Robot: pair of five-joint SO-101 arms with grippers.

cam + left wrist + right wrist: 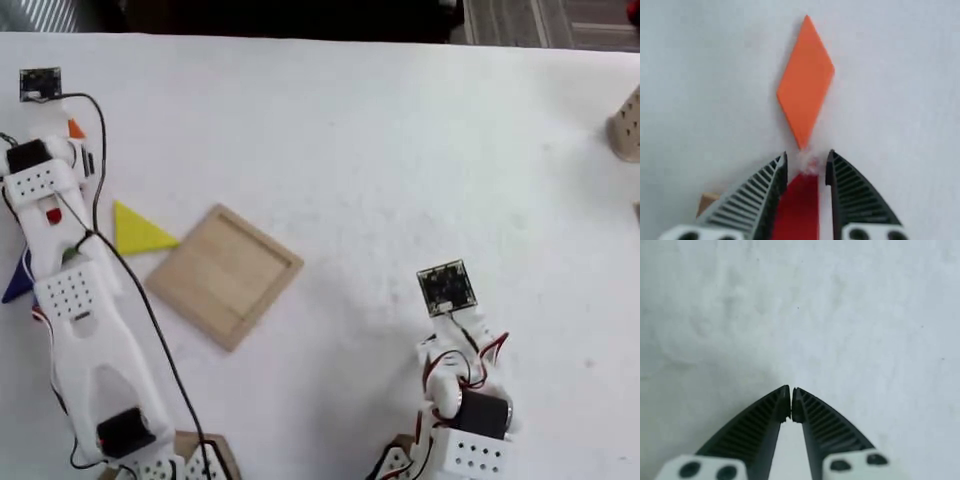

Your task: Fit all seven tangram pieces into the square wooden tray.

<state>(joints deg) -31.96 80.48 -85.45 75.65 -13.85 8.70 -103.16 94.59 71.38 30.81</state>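
Left gripper: jaws narrow, partly open and empty above a flat red tangram piece that lies beneath them, low over the white table
Flat orange diamond-shaped tile: lies just past the fingertips, one corner aimed at them, untouched
Square pale wooden tray: sits cornerwise with nothing inside, well apart from that gripper, so I judge the red piece needs carrying across
Yellow triangle: waits just beside the tray
Right gripper: jaws closed on nothing, parked over bare table, out of the way

White perforated shells, black ribbed fingers, black cable — red-white wires
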